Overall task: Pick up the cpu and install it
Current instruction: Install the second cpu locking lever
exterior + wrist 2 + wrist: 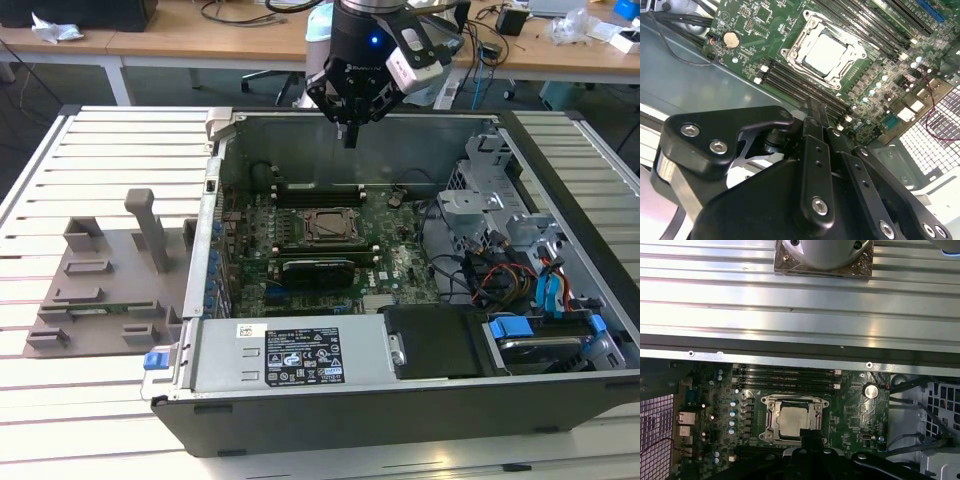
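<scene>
Cpu (825,52) seated in socket (801,34); fingers (350,132) clenched, empty, hovering well above.

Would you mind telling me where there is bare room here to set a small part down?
The ribbed table is bare between the grey tray and the computer case's far corner, and along the exterior view's right edge. Inside the case it is crowded: motherboard with the cpu in its socket, cables, drive bays.
</scene>
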